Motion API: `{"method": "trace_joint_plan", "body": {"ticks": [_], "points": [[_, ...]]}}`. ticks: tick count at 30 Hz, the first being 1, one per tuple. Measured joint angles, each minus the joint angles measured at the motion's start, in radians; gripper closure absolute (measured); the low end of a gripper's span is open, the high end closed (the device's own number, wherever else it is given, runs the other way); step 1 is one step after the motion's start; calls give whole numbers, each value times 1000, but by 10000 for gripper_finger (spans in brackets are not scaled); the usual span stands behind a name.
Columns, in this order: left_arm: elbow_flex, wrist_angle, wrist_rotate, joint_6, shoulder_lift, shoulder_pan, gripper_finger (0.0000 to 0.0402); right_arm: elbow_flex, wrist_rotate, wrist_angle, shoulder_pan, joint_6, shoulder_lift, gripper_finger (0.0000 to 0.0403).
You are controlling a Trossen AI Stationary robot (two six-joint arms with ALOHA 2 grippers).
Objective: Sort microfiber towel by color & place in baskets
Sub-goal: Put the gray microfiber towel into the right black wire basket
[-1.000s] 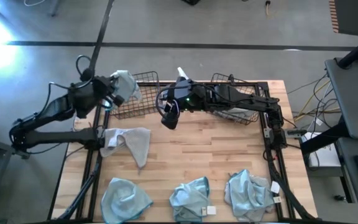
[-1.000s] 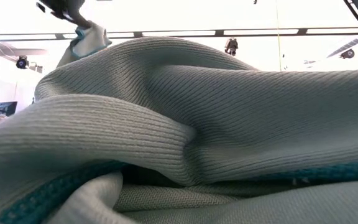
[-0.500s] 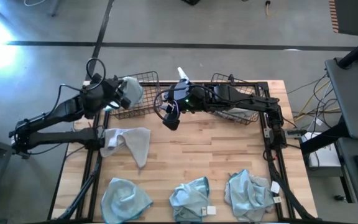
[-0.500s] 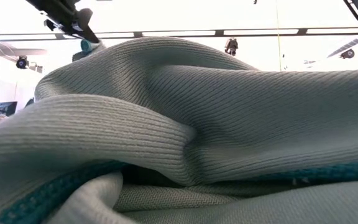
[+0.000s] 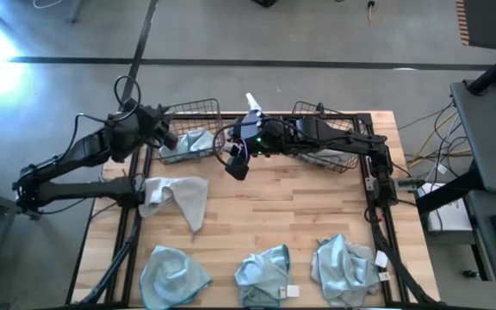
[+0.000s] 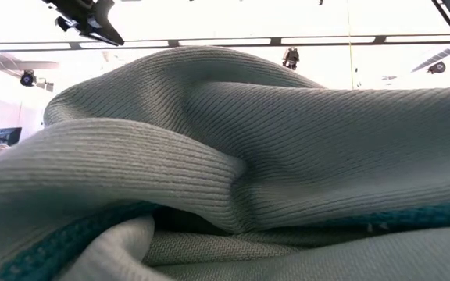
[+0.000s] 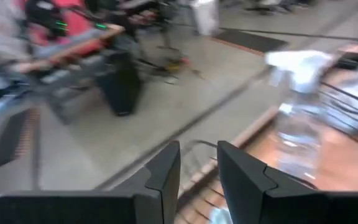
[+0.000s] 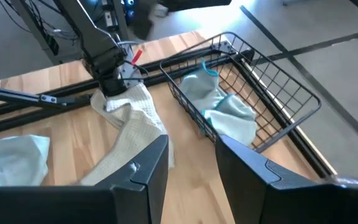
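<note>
Microfiber towels lie scattered over the bench [image 5: 265,215]: we see one teal-blue towel [image 5: 188,142] bunched inside the left basket [image 5: 198,108] at the far edge, a pale grey-white towel [image 5: 179,196] spread near the left side, and three more teal-blue towels along the near edge, left [image 5: 173,274], middle [image 5: 263,273] and right [image 5: 343,267]. The right basket [image 5: 327,112] is mostly covered by the right arm, so we can only make out a pale patch of cloth inside it, colour unclear. The left end effector [image 5: 164,131] hangs at the left rim of the left basket; its wrist view shows the two dark fingers [image 7: 164,174] apart with nothing between them, though that picture is blurred and the clear spray bottle [image 7: 297,124] in it is smeared. The right end effector [image 5: 235,164] hovers between the two baskets, fingers [image 8: 143,168] apart and empty. From table height, a teal-edged towel [image 6: 225,172] fills nearly the whole view and hides the bench; only a dark piece of an arm [image 6: 88,17] shows above it, and we cannot tell which arm from there.
</note>
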Motion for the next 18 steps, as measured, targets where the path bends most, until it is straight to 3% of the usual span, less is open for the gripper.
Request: {"method": "trace_joint_plan", "body": {"ticks": [12, 18], "points": [[194, -369, 513, -225, 3, -1, 309, 0, 0, -143, 0, 87, 1, 275], [194, -538, 629, -309, 2, -1, 309, -3, 0, -229, 1, 159, 1, 275]]}}
